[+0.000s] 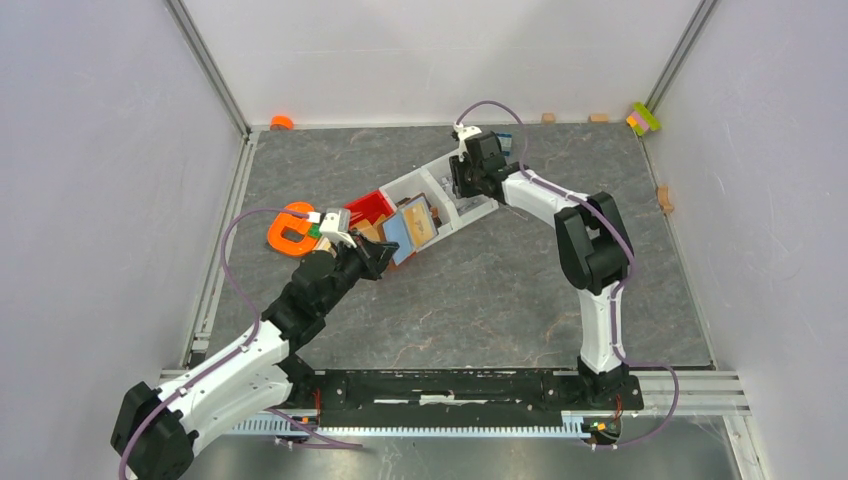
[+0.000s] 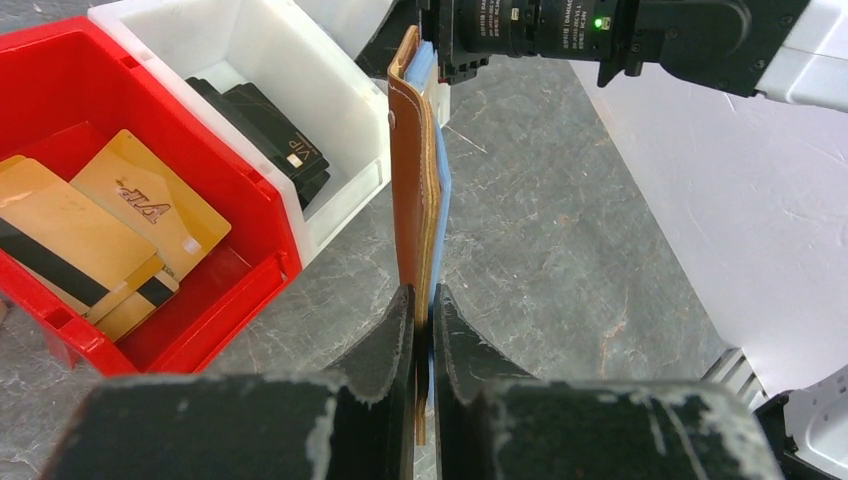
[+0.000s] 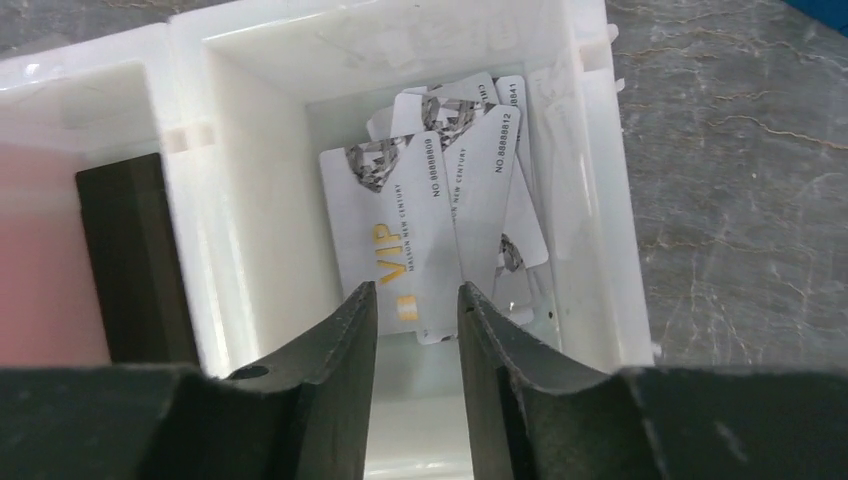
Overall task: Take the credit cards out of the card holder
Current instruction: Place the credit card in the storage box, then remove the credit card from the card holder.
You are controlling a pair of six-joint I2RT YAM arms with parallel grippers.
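My left gripper (image 2: pixel 424 300) is shut on the lower end of the brown leather card holder (image 2: pixel 408 190), which I see edge-on above the grey table. The holder's pale blue lining shows on its right face and stops just short of its far end. In the top view the holder (image 1: pixel 421 222) and its blue lining (image 1: pixel 400 240) show just beyond the left gripper (image 1: pixel 385 252). My right gripper (image 3: pixel 417 300) is open, nothing between its fingers, over a white bin (image 3: pixel 250 200) with several white VIP cards (image 3: pixel 395 230) lying loose.
A red bin (image 2: pixel 250 290) left of the holder contains gold VIP cards (image 2: pixel 150 205). The white compartment beside it has black cards (image 2: pixel 275 130). The right arm's camera housing (image 2: pixel 600 30) hangs close beyond the holder. An orange ring-shaped object (image 1: pixel 290 228) lies left of the bins.
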